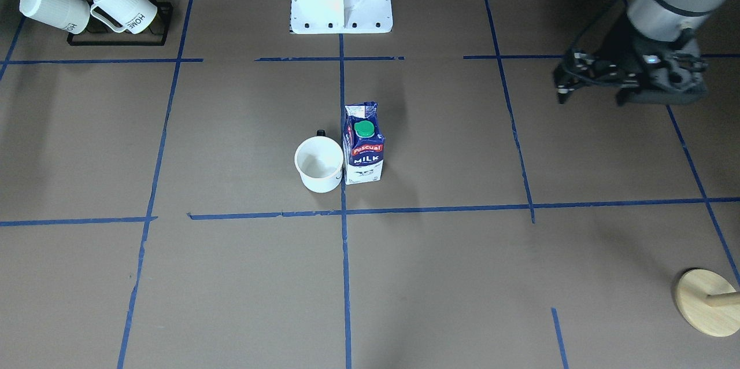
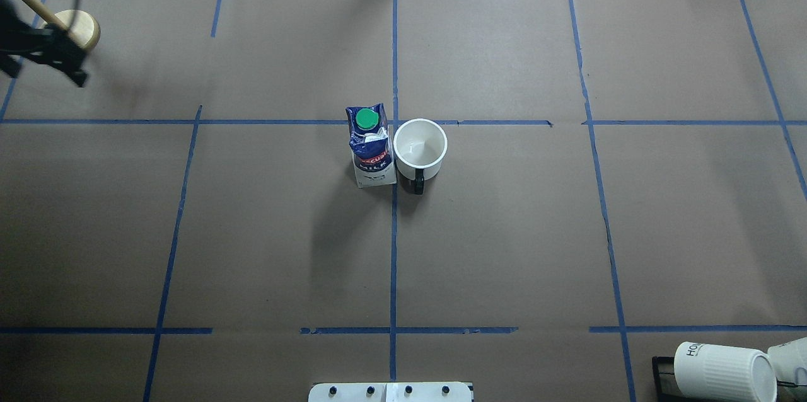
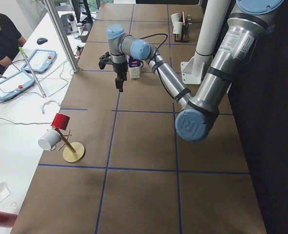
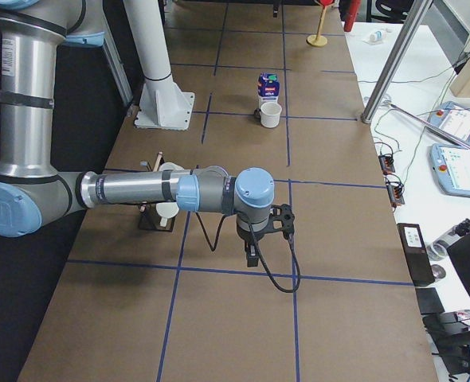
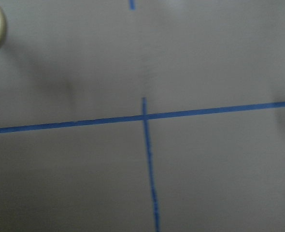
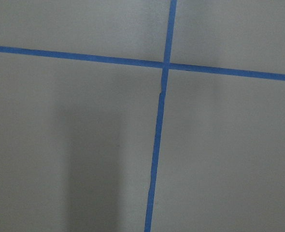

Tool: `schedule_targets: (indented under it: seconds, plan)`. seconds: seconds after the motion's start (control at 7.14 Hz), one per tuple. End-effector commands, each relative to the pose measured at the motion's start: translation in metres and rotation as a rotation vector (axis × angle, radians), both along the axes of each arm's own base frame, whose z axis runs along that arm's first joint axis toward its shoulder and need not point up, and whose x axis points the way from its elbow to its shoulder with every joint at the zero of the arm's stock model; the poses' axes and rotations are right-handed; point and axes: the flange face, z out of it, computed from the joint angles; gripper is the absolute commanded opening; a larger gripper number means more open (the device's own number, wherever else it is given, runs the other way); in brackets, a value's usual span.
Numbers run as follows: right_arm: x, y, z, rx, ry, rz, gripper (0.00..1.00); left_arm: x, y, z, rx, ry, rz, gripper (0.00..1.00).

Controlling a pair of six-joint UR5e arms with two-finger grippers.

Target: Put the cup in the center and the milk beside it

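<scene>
Overhead exterior: milk (image 2: 371, 147) beside cup (image 2: 420, 150), ribbed mug (image 2: 722, 370) well apart

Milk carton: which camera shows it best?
The exterior front-facing view: the milk carton faces it, lettering readable. Overhead shows it foreshortened from above; both side views show it small and far; the wrist cameras miss it.

Left pincer (image 1: 591, 97) spread apart, empty, aimed down; right pincer (image 4: 252, 257) aimed down, also spread apart, empty
</scene>
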Motion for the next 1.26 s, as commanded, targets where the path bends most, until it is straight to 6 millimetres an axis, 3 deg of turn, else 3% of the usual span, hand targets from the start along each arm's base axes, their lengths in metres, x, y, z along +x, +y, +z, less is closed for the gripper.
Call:
schedule_targets:
  seconds: [0.0, 0.28, 0.56, 0.7, 0.84, 0.98, 1.12]
  plan:
    - [0.004, 0.010, 0.011, 0.008, 0.003, 0.018, 1.00, -0.083, -0.005, 0.087, -0.012, -0.018, 0.036, 1.00]
    - [0.004, 0.011, 0.013, -0.013, -0.003, 0.037, 1.00, -0.150, 0.007, 0.168, -0.017, -0.002, 0.077, 1.00]
    - [0.004, 0.010, 0.010, -0.007, -0.005, 0.037, 1.00, -0.188, 0.013, 0.232, 0.023, 0.002, 0.057, 1.00]
    - [0.004, 0.009, 0.008, -0.002, -0.005, 0.037, 1.00, -0.193, 0.027, 0.278, 0.031, 0.002, 0.048, 1.00]
    - [0.004, 0.009, 0.006, 0.000, -0.005, 0.038, 1.00, -0.193, 0.041, 0.308, 0.043, 0.001, 0.043, 1.00]
    - [0.004, 0.007, 0.006, 0.000, -0.005, 0.038, 1.00, -0.193, 0.051, 0.329, 0.007, 0.001, 0.032, 1.00]
    - [0.004, 0.006, 0.006, 0.000, -0.005, 0.039, 1.00, -0.193, 0.051, 0.334, -0.016, 0.001, 0.021, 1.00]
